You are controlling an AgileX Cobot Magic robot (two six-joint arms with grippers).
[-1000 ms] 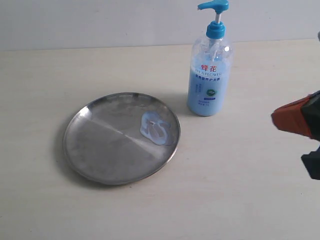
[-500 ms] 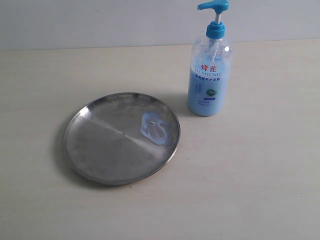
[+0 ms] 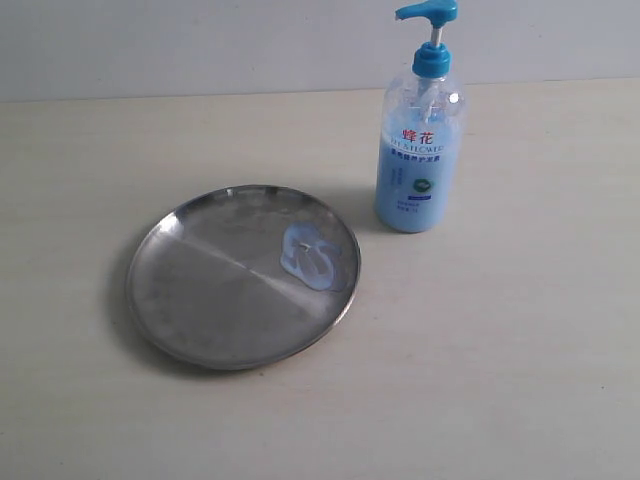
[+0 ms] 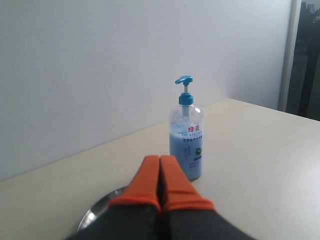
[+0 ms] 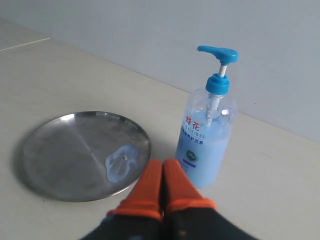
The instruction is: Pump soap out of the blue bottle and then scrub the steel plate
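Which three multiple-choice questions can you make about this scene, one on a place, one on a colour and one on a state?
1. Where is the soap?
A. in the steel plate, on the side near the blue bottle
B. in the plate, on the side far from the bottle
C. on top of the bottle

2. What colour is the pump head?
A. red
B. white
C. bright blue

3. How does the left gripper stand?
A. wide open
B. shut, holding nothing
C. shut on the bottle

Answers:
1 A: the exterior view shows the blob by the part of the plate's rim nearest the bottle.
2 C: every view shows it bright blue.
3 B: the left wrist view shows the orange fingers pressed together, with the bottle standing apart beyond them.
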